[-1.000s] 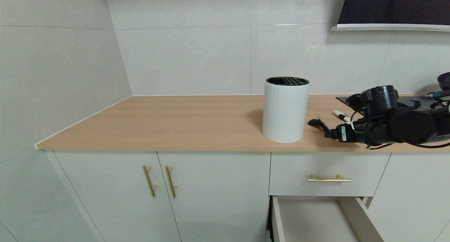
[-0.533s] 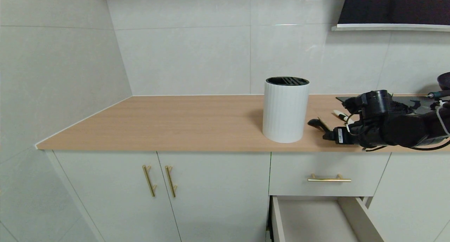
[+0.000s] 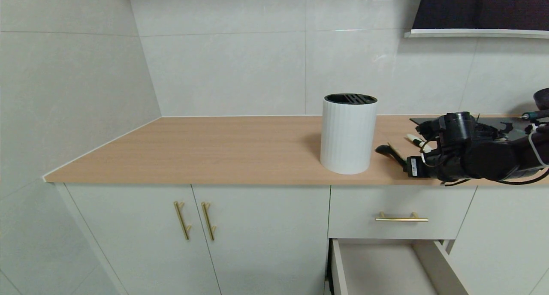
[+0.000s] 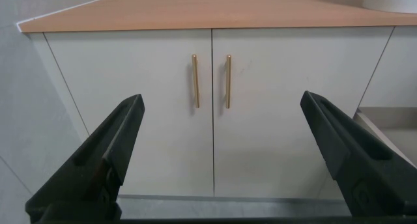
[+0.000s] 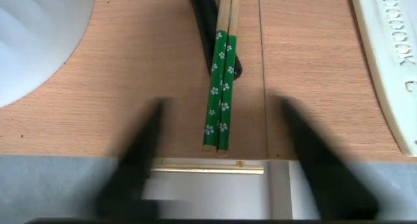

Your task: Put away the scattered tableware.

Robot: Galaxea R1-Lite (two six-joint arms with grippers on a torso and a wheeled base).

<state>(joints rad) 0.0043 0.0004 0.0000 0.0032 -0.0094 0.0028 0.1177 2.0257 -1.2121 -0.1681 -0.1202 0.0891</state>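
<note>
Beside white holder (image 3: pixel 348 134), 2 chopsticks (image 5: pixel 220 87) (green-ended)

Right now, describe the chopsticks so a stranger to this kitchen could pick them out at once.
On the wooden countertop, look to the right of the white ribbed holder, near the front edge. A pair of chopsticks lies there side by side against a black handle. Unlike it, they are pale wood with green, white-flowered ends.

We see our left tool (image 4: pixel 221 101) spread wide facing the cabinet doors (image 4: pixel 280 126), with the desk (image 4: pixel 195 12) above them.
</note>
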